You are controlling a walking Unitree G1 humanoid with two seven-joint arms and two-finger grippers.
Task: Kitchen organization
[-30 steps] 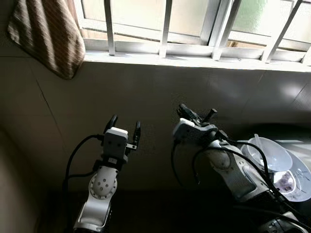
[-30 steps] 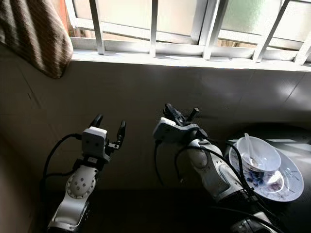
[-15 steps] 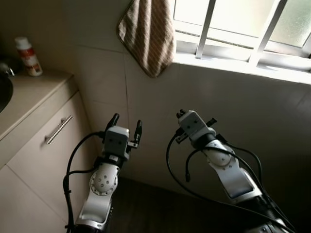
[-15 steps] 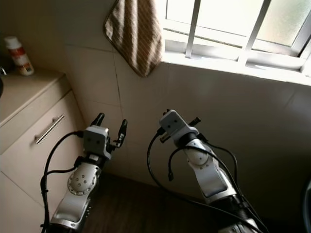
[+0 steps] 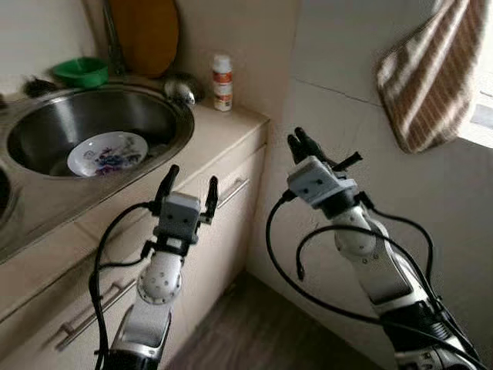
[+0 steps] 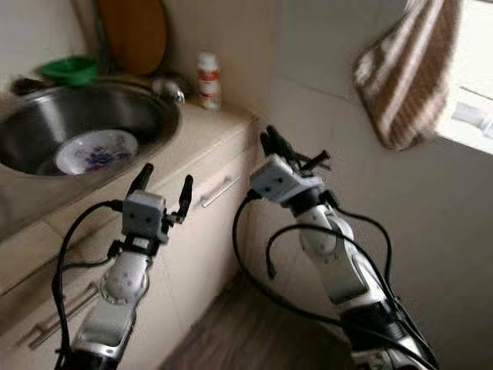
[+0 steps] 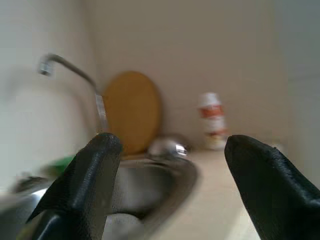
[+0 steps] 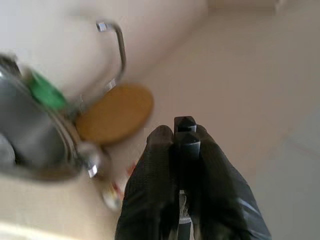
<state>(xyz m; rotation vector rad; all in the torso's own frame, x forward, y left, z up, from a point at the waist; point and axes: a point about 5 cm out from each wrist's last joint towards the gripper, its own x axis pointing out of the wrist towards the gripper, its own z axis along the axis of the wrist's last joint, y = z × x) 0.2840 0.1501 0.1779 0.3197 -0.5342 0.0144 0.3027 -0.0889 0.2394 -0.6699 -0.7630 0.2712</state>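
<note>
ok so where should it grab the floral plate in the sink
By the rim nearest the counter edge, coming from above. The floral plate lies low in the round steel sink, tilted against its curved wall, so a side approach looks blocked. The open left end effector is the closer one.

Patterned plate (image 5: 106,153) in steel sink (image 5: 173,131) (grippers raised nearby)
</note>
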